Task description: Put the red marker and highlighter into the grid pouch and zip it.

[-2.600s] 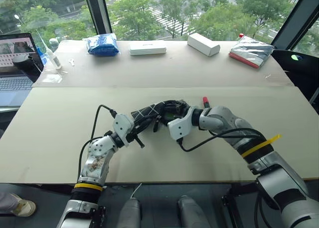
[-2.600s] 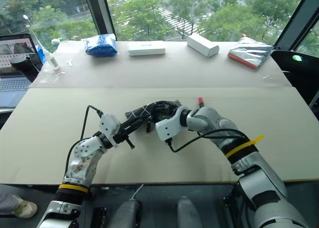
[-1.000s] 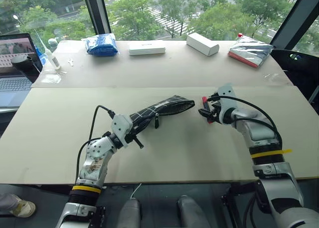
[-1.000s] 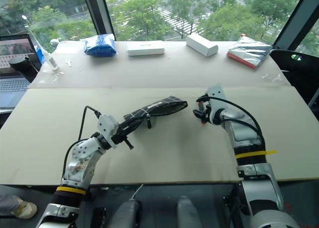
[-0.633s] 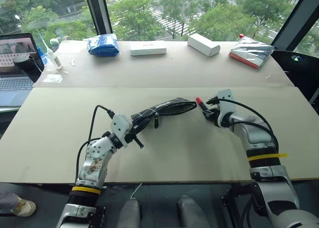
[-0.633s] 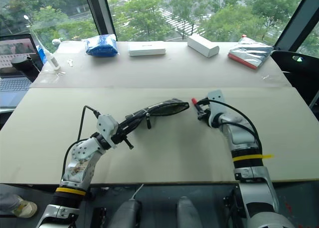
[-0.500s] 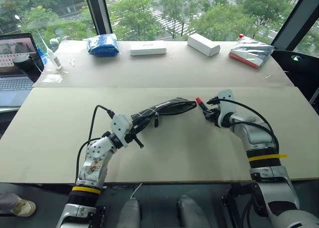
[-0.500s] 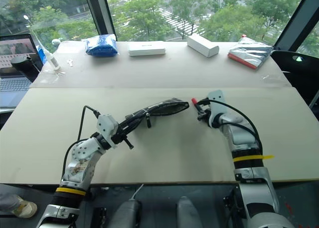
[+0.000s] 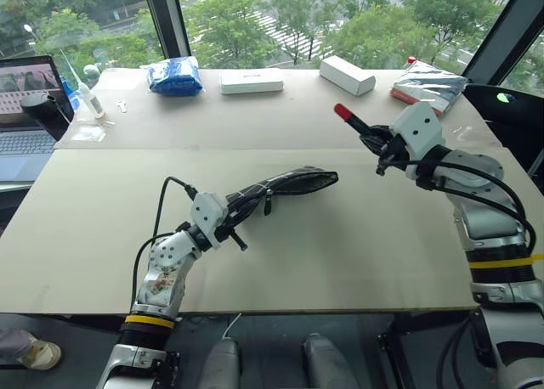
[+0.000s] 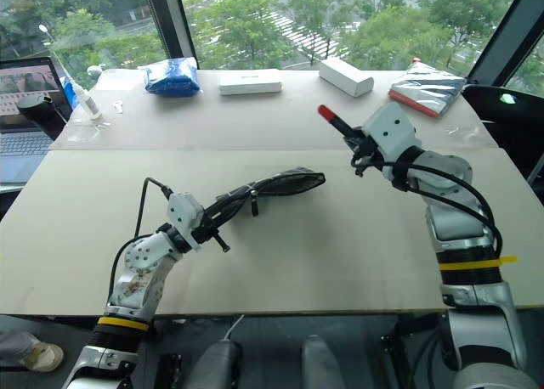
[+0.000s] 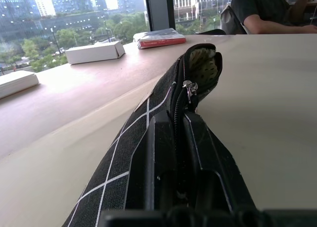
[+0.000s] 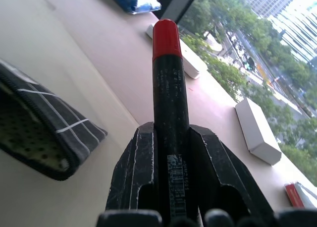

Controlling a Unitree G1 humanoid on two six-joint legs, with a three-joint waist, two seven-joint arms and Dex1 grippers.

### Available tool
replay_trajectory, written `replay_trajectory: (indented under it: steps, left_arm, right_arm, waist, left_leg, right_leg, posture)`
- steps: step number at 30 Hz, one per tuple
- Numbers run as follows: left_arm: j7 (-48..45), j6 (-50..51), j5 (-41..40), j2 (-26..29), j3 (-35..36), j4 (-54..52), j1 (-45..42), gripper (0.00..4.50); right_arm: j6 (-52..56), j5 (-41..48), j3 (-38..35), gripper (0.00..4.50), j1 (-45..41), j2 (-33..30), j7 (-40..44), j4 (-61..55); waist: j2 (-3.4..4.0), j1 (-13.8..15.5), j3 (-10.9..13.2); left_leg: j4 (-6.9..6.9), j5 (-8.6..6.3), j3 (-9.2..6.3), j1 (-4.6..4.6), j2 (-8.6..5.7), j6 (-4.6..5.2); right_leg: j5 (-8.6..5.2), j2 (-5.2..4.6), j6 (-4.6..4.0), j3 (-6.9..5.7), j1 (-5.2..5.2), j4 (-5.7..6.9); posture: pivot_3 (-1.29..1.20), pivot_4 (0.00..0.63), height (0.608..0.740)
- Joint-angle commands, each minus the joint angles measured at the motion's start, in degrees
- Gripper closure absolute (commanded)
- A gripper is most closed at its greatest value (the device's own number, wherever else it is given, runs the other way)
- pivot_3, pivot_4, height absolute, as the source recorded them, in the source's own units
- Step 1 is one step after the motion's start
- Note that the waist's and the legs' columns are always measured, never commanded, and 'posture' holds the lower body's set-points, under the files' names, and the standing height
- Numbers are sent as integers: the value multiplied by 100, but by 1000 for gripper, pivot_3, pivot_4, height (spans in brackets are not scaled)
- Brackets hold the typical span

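No text, brand, number or sign can be read anywhere. The black barrel of the red-capped marker carries small pale print, too fine to make out. Beyond the marker, the long white box and the white carton show plain faces, and the laptop screen far off to the side shows only small picture tiles, nothing legible.
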Motion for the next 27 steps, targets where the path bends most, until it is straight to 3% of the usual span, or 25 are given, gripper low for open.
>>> replay_trajectory:
  steps: [1, 14, 27]
  left_arm:
    - [11, -43, -22, -11, 8, -97, -59, 4500]
    - [-24, -104, 23, -81, -58, 2, -106, 4500]
    - [-98, -167, 25, -121, -54, 128, -183, 4500]
  right_arm:
    - [-776, -274, 107, 3948, 269, -401, 427, -296]
    - [-1759, -781, 410, 3948, 439, -374, 527, -370]
    - [-2208, -1629, 993, 3948, -279, 177, 387, 400]
  waist:
    - [0, 5, 1]
    - [1, 18, 2]
    - [1, 10, 2]
  left_leg:
    - [2, 0, 0, -2, 0, 0]
    - [6, 0, 1, -1, -1, 0]
    - [6, 0, 1, 1, 0, 0]
  right_leg:
    - [0, 0, 0, 0, -1, 0]
    - [1, -1, -1, 2, -1, 3]
    - [2, 0, -3, 2, -2, 5]
  posture:
    - [0, 150, 740]
    - [0, 150, 740]
    - [0, 150, 740]
